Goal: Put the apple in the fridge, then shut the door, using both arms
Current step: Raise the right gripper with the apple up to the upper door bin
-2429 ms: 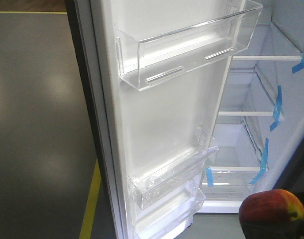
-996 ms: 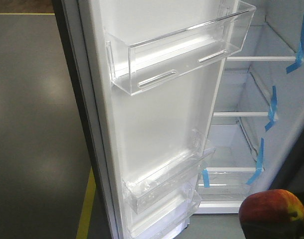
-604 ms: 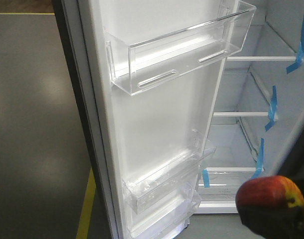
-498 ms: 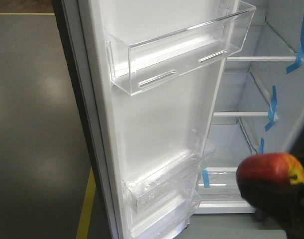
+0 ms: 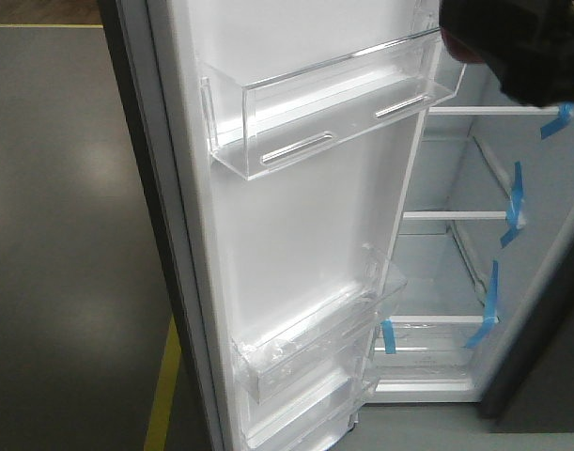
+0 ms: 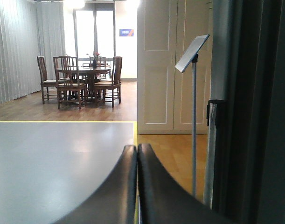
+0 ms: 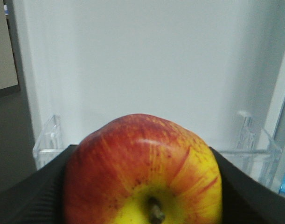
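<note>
Left hand (image 6: 136,151): fingers pressed together, holding nothing, above the grey floor (image 6: 49,158). Centre: the door (image 5: 296,235) stands open, its white inner face carrying a clear upper bin (image 5: 333,103) and lower bins (image 5: 305,352). Beyond it, the fridge (image 5: 446,282) shows white shelves (image 5: 456,215) marked with blue tape (image 5: 517,202). Right hand (image 7: 142,186): clamped on the apple (image 7: 142,154), stem towards the wrist camera, near the upper bin's right end. In the front view it appears only as a dark blur at upper right.

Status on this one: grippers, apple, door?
Left gripper shut, empty. Right gripper shut on apple. Door open, apple not yet set down in fridge. No obstruction seen.
</note>
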`<state>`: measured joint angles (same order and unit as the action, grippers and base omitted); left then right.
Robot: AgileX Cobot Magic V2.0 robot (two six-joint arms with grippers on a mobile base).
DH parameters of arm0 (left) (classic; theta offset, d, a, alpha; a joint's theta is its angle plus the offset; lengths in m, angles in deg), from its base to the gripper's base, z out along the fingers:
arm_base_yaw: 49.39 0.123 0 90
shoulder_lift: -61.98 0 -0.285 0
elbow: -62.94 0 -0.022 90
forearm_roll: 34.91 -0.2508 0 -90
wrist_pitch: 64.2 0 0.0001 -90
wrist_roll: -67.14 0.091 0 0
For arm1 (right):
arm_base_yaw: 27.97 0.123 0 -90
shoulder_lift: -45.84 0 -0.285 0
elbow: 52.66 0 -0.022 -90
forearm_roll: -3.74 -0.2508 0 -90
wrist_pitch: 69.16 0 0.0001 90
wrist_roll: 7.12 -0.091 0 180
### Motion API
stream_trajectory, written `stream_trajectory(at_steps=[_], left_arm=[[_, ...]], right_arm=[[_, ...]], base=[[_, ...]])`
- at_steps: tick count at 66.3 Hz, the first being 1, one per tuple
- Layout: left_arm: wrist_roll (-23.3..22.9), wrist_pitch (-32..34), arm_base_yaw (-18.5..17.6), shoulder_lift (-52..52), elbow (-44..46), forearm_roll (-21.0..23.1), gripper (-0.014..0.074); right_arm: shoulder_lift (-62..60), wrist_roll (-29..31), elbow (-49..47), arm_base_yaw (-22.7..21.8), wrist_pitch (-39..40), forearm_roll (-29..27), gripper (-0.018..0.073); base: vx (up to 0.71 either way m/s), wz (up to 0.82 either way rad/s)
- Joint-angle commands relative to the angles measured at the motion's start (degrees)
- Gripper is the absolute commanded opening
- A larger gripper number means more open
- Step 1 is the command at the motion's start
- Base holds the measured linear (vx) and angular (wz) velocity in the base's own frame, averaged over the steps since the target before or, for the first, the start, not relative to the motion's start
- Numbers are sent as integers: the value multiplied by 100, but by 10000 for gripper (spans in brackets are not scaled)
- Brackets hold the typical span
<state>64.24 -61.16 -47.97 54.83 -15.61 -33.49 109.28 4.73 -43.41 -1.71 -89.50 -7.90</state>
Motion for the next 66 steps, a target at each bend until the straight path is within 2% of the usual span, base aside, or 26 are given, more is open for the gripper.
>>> stream_trajectory(at_steps=[1,10,19,32,48,66], left_arm=[[-60,423,-36,78,-166,33,-6],[-60,423,-36,78,-166,33,-6],[-60,423,-36,78,-166,33,-6],[-60,423,-36,78,-166,33,-6],[-60,423,-36,78,-166,33,-6],[-60,423,-36,78,-166,33,-6]], right_arm=[[340,36,-568,-48,651,117,186],[889,0,-1403,-192,275,120,188],[1435,-144,-2319,-485,-756,87,192],[2226,-181,-3405,-696,-1645,111,197],[2779,-175,-3677,-696,-1547,104,204],[3233,-176,-3677,-696,-1001,104,207]], base=[[0,0],[0,0],[0,0],[0,0],[0,0],[0,0]])
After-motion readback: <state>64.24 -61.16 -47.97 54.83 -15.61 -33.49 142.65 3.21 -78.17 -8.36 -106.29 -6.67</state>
